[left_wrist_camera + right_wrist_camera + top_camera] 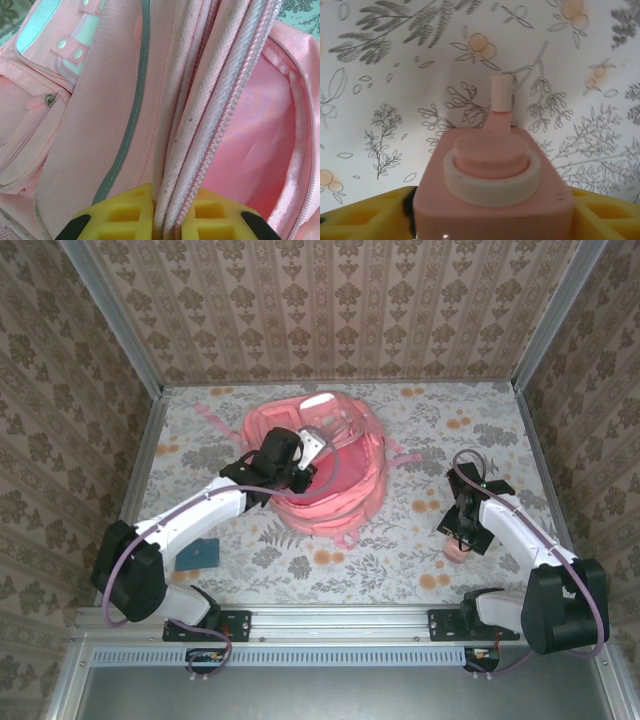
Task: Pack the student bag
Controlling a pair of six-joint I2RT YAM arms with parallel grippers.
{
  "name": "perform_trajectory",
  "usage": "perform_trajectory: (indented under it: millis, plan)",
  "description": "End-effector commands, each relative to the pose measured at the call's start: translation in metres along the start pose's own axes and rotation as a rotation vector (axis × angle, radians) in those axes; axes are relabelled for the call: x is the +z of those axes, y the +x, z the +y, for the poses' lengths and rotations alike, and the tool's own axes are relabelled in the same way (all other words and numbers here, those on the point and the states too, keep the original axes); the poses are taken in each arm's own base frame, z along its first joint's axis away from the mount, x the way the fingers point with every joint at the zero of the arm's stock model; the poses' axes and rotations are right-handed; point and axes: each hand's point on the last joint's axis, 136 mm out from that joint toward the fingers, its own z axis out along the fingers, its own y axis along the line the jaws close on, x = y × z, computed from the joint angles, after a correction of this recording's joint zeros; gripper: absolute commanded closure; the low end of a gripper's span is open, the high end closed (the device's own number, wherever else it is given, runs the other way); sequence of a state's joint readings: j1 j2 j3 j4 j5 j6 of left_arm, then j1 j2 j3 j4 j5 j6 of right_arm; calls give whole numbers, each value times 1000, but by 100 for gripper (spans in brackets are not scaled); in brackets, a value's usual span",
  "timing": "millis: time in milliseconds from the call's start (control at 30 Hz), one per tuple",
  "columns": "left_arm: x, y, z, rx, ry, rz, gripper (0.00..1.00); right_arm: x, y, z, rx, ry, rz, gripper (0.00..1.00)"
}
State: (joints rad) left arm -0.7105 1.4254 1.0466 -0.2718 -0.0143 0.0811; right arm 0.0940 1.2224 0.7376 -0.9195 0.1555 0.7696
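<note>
Pinching the zip rim (200, 125) of the bag (345, 485), your left claw (167, 215) props its mouth open.
Its soft cloth looks floppy, so grip seams; your right claw (485, 212) flanks the bottle (492, 165), hold unclear.

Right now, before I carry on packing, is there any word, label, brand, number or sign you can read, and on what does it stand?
No readable text in any view.
student bag: its pale patches are blank, with no lettering or logo.
pink container: no print on the top that shows.
teal flat item on the table: too small to tell if it carries any writing.
</note>
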Motion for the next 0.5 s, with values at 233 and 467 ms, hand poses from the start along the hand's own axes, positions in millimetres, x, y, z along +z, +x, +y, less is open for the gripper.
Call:
perform_trajectory:
  millis: [233,467]
  plan:
    - [-24,-63,6,-104,29,-103,86,-70,-28,67,22,-409,-107,51]
    - [-24,-87,17,-295,92,-63,89,-176,-28,146,-77,-891,-150,52]
